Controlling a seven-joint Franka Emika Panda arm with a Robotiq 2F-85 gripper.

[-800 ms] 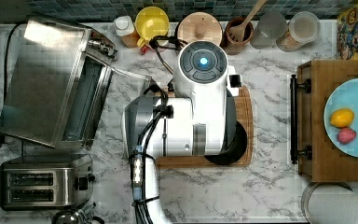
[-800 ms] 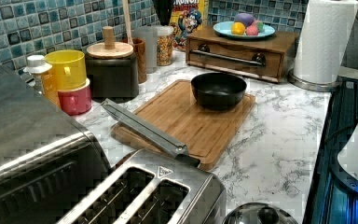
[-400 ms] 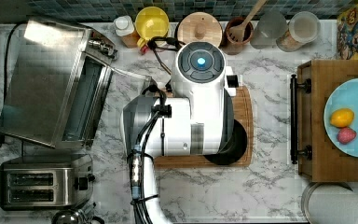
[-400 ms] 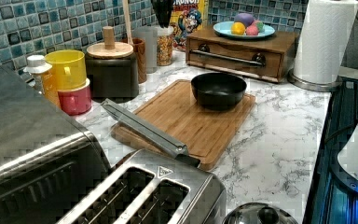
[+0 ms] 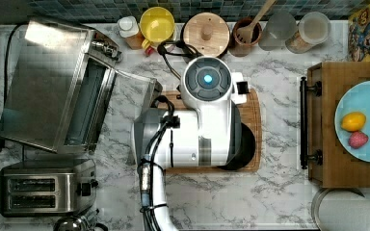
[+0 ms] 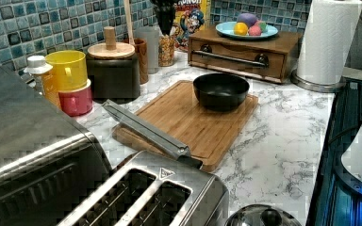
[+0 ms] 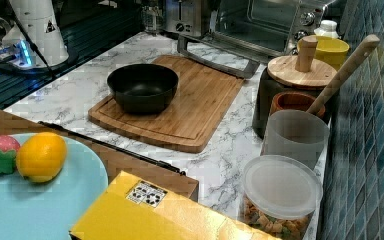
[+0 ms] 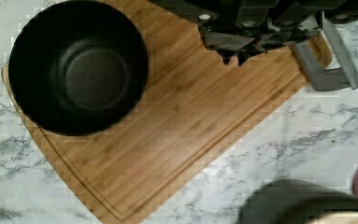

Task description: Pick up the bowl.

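On the wooden cutting board (image 7: 180, 102), bowl (image 7: 142, 86) sits untouched at one corner; arm (image 5: 204, 120) has drifted slightly over it since a moment ago, gripper (image 8: 233, 56) fingertips nearly closed, empty, approach under way

Glossy black bowl (image 6: 220, 91) on a smooth bamboo-grained wooden cutting board (image 6: 188, 121), veined marble-look counter (image 6: 283, 136).
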